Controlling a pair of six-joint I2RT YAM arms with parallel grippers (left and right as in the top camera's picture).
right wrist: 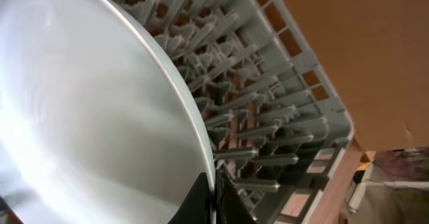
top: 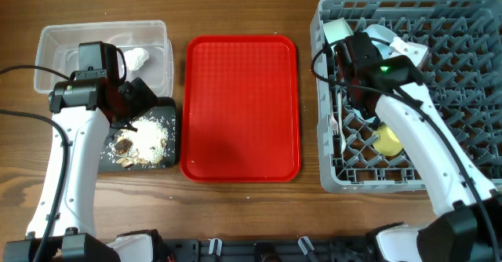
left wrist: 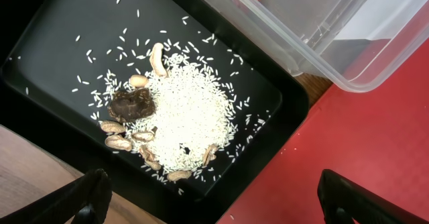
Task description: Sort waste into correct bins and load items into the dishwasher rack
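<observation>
Tub (top: 47,38), far left: clear and thin-walled; the tissue (top: 135,57) lies inside, soft and nearly weightless. Black tray (left wrist: 40,63), just beside it: food scraps (left wrist: 181,113), loose rice and peanuts, crumbly, better scooped than pinched. My left gripper (left wrist: 214,192) hangs above them, fingers wide apart and empty. Red tray (top: 241,105), middle. Rack (top: 471,27), right: my right gripper (right wrist: 213,202) is pinched on the rim of the plate (right wrist: 87,117), which looks stiff, smooth and probably slippery, so I hold its edge squarely. No readable writing anywhere
</observation>
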